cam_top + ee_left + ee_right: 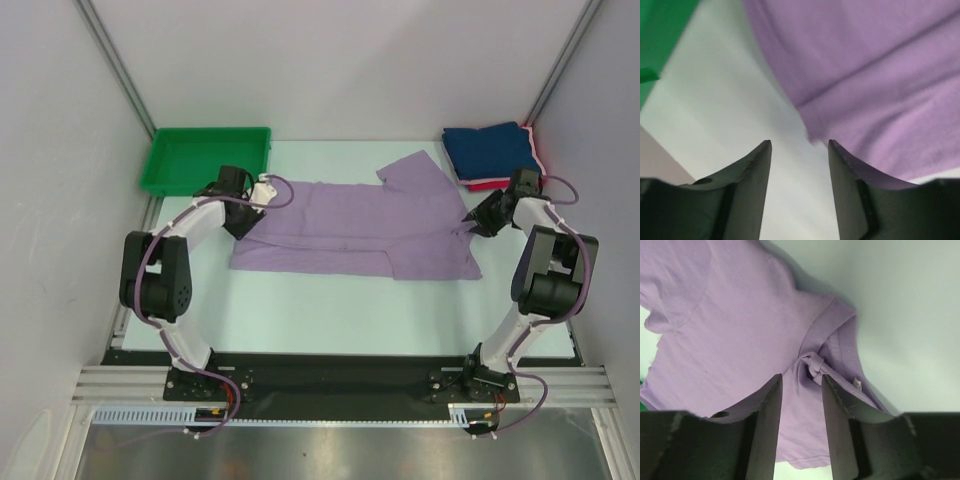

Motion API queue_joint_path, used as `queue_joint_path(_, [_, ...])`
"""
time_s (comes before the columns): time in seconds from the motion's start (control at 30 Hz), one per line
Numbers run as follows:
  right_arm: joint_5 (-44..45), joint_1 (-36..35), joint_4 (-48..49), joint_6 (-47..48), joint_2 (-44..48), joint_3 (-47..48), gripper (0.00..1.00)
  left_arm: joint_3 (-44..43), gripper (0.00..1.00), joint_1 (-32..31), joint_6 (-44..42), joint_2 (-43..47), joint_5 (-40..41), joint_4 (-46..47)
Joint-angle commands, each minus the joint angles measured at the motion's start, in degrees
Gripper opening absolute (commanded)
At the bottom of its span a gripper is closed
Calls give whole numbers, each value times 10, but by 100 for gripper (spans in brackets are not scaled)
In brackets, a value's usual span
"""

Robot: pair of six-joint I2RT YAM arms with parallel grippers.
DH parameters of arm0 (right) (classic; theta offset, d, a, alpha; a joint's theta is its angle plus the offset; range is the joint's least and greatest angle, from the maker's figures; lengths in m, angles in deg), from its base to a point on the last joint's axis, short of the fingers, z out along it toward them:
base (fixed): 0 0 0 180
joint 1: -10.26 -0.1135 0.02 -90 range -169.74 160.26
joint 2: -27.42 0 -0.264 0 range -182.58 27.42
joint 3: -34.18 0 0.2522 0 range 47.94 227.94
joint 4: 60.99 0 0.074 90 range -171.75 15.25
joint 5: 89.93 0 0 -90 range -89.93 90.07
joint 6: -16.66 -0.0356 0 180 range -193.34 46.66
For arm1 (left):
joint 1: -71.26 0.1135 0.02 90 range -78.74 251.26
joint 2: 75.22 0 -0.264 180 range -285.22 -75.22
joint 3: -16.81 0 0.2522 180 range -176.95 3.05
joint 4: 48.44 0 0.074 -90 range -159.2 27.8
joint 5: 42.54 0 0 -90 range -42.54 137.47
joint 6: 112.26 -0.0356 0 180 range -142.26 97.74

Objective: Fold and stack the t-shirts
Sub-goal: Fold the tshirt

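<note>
A: Where is there open room?

B: The table (330, 320) is bare along its near side, in front of the lavender t-shirt (350, 225) spread across the middle. The green tray (205, 133) takes the far left corner. Far right, the navy t-shirt (490, 148) lies folded on the pink-red t-shirt (485, 185).

A: And the fingers?

B: The left gripper (800, 145) has its fingers apart just beside the shirt's left edge, holding nothing. The right gripper (801, 377) is parted too, over the bunched collar at the shirt's right end, with the cloth loose at its tips.
</note>
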Motion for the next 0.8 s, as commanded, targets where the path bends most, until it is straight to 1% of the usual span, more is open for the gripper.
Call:
queue_joint_path(0.0, [30,15,-29,21,8,32,43,-43,56,11,63,0,67,49])
queue_joint_path(0.03, [52,19,-44,25,19,29,45,-59,58,15,90,9,68,48])
queue_joint_path(0.07, [62,23,-48,28,51,14,46,-66,59,18,103,15,54,43])
queue_joint_path(0.13, [82,39,-62,36,91,-13,48,-66,56,25,121,49,30,25])
queue_joint_path(0.17, [88,44,-66,41,129,-28,48,-56,53,23,114,65,5,18])
queue_joint_path(0.2, [91,50,-75,44,152,-65,49,-18,47,18,102,85,-61,9])
queue_joint_path(0.23, [97,51,-82,49,169,-82,49,11,45,11,63,126,-79,13])
queue_joint_path(0.27, [100,51,-85,50,202,-104,49,44,43,0,38,150,-83,20])
queue_joint_path(0.3, [97,51,-88,49,214,-141,50,110,42,-27,12,167,-63,34])
queue_joint_path(0.33, [89,51,-89,46,225,-163,50,137,41,-40,-38,179,-55,37])
queue_joint_path(0.37, [84,50,-87,39,236,-180,50,162,42,-49,-59,194,-51,39])
queue_joint_path(0.43, [77,49,-73,31,259,-223,50,206,49,-58,-86,198,-43,43])
queue_joint_path(0.5, [73,48,-43,22,267,-244,50,224,55,-58,-93,189,-28,53])
queue_joint_path(0.53, [62,46,-33,19,267,-254,51,226,56,-58,-96,185,-25,65])
queue_joint_path(0.57, [60,44,-25,17,263,-258,52,228,57,-58,-97,176,-6,73])
queue_joint_path(0.63, [65,40,-6,18,240,-258,52,225,63,-58,-94,166,0,88])
queue_joint_path(0.77, [59,40,4,21,196,-264,51,222,64,-58,-81,139,-4,92])
